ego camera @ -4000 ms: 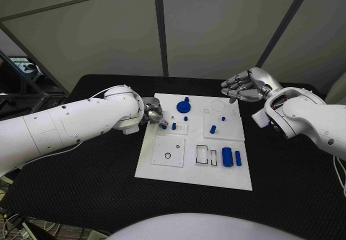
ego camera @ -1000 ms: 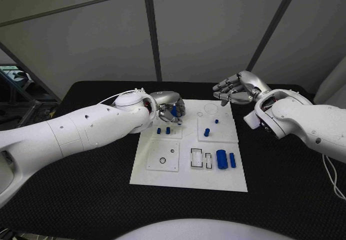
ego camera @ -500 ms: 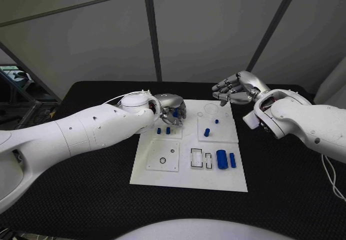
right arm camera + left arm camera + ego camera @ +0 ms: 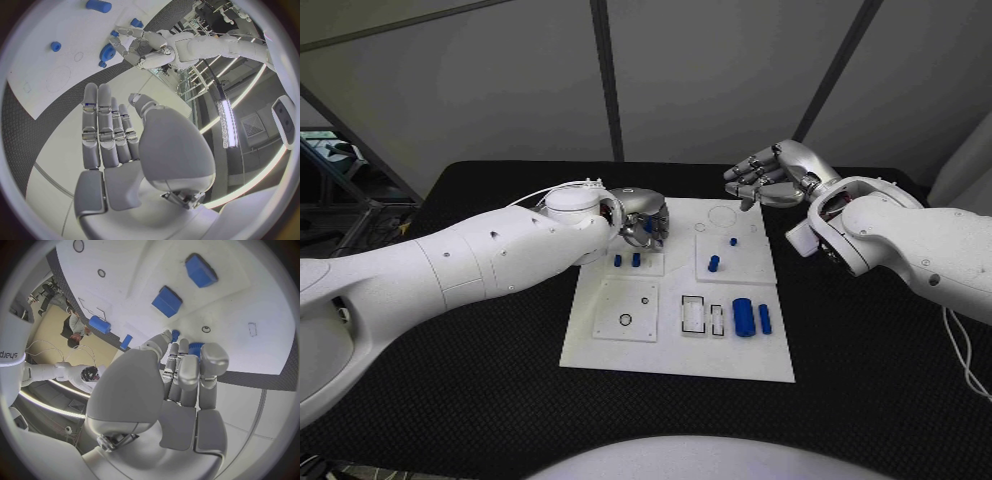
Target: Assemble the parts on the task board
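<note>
Fingers of my left hand curl down over a round blue part at the far left of the glossy white task board, though I cannot tell whether they grip it. Nearest me on that flat rectangular board lie a blue cylinder and a slimmer blue bar beside dark-outlined slots, with small blue pegs standing further up. Beyond, over the black textured counter at the board's far right corner, my right hand hovers with silver fingers loosely bent, holding nothing.
</note>
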`<control>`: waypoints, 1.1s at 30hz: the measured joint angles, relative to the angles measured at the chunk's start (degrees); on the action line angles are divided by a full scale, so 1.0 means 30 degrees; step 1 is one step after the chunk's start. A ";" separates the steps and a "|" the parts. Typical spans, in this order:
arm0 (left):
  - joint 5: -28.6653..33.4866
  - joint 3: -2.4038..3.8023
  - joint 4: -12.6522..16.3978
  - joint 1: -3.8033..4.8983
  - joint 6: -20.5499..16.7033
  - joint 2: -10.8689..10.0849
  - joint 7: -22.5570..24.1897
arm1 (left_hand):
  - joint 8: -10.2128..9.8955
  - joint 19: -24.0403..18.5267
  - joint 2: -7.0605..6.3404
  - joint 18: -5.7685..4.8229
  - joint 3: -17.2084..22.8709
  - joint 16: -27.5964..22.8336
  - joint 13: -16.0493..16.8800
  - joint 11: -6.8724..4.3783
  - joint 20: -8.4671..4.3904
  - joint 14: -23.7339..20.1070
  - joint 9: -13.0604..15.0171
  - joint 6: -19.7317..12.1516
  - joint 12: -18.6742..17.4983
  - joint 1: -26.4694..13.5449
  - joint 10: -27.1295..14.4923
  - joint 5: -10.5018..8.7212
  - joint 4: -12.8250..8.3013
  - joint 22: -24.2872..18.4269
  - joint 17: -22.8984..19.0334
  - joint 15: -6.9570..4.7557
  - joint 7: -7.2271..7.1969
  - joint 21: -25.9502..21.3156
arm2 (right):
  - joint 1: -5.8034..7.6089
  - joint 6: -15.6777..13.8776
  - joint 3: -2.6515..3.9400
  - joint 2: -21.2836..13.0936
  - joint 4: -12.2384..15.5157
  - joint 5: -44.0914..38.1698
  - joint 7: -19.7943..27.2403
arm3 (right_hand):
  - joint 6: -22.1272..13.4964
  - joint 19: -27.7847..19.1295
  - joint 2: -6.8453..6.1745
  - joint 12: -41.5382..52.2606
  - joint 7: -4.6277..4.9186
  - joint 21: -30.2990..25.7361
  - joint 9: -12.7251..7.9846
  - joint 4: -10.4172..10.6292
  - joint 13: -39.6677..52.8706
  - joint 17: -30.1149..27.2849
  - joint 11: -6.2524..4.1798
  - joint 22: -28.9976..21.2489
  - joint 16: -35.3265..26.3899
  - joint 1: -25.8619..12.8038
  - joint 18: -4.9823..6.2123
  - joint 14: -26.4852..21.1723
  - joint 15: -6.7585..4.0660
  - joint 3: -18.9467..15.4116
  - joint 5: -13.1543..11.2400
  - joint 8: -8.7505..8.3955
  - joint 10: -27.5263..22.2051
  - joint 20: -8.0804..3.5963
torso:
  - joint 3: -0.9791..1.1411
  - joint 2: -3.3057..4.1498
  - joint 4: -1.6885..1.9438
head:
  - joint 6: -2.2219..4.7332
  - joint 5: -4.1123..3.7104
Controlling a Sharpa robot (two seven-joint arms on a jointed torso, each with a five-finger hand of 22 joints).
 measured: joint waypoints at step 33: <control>-0.0020 0.0004 -0.0445 0.0018 0.0295 0.0260 -0.0150 | -0.0731 0.0273 -0.0237 0.0012 0.0434 0.0435 -0.0182 -0.0006 -0.0003 0.0065 -0.0459 -0.0049 -0.0282 -0.0238 0.0276 -0.0074 -0.0066 0.0834 0.0078 0.0067 0.0034 0.0854 | 0.0000 0.0066 0.0000 0.0139 -0.0045 0.0000 -0.0003 | 0.0000 0.0000 0.0000 0.0000 0.0000 -0.0072 0.0000 0.0000 -0.0034 0.0001 0.0000 -0.0015 0.0000 0.0000 0.0000 0.0000 0.0000 -0.0001 0.0096 0.0000 0.0001 0.0000 | 0.0000 -0.0005 0.0018 | -0.0055 0.0007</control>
